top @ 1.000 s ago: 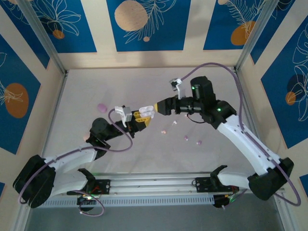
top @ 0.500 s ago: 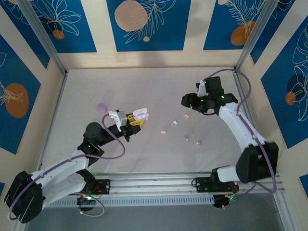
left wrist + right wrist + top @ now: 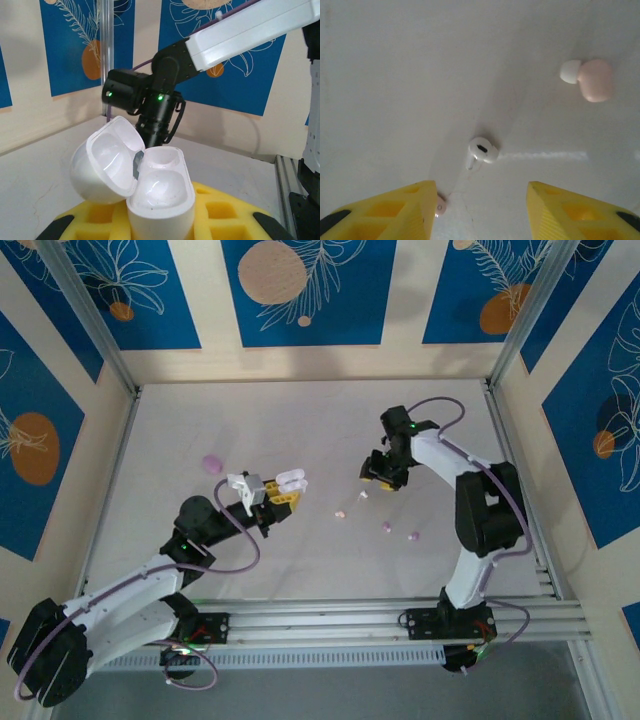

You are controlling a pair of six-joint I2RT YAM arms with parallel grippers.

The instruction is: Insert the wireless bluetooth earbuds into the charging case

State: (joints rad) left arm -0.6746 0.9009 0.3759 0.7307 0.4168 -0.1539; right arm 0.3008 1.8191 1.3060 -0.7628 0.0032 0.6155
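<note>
The table (image 3: 300, 410) carried every loose part. The right arm (image 3: 150, 102) stood behind the held case in the left wrist view, its upper link cut off by the frame edge.

The left gripper (image 3: 272, 494) held the charging case (image 3: 292, 480) clear of the table, left of centre, with the jaws closed on its base. The top view showed the case as a small white shape. The left wrist view showed the lid swung open to the left and two glossy wells exposed. Whether a bud sat in either well could not be told.

A lilac case (image 3: 210, 462) lay on the table well to the left.

The right gripper (image 3: 481, 192) pointed down at the table with the jaws part open. Only the tips of the yellow fingers (image 3: 385, 215) entered the right wrist view. A white earbud (image 3: 481, 152) lay on the table just ahead of the gap, untouched. A pink earbud (image 3: 592, 80) lay farther off. A small pink object (image 3: 439, 205) was mostly hidden by the left finger.

The top view added one lilac earbud (image 3: 387, 526) and a second lilac earbud (image 3: 414, 536), nearer the arm bases.

Half a second before, the right gripper had been higher and nearer the right wall; it had since come down over the buds. The left arm and case had stayed in place.
</note>
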